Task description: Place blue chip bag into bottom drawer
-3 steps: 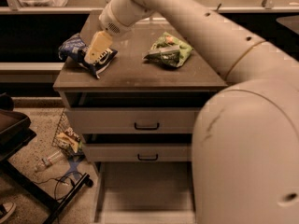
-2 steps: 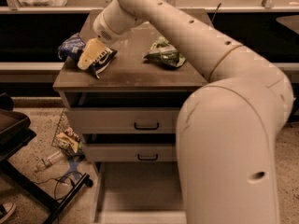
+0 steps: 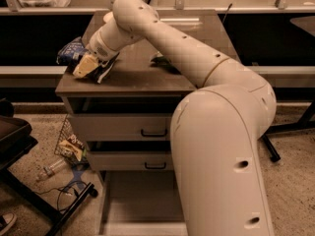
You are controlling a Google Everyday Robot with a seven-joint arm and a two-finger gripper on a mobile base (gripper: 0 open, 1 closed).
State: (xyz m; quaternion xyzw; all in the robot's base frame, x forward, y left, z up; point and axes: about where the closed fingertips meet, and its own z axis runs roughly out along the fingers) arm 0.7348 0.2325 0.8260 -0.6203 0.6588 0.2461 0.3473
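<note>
Camera view: the gripper (image 3: 89,69) is low over the left end of the desk (image 3: 142,77), at the blue chip bag (image 3: 69,49). The bag lies on the desk top on the gripper's far-left side, apparently touching it. It is crinkled dark-blue foil, partly covered, so its long axis is not determinable. Whether the gripper is spread or closed on the foil cannot be told. The bottom drawer (image 3: 142,200) stands pulled out below, with a flat grey floor and low walls.
</note>
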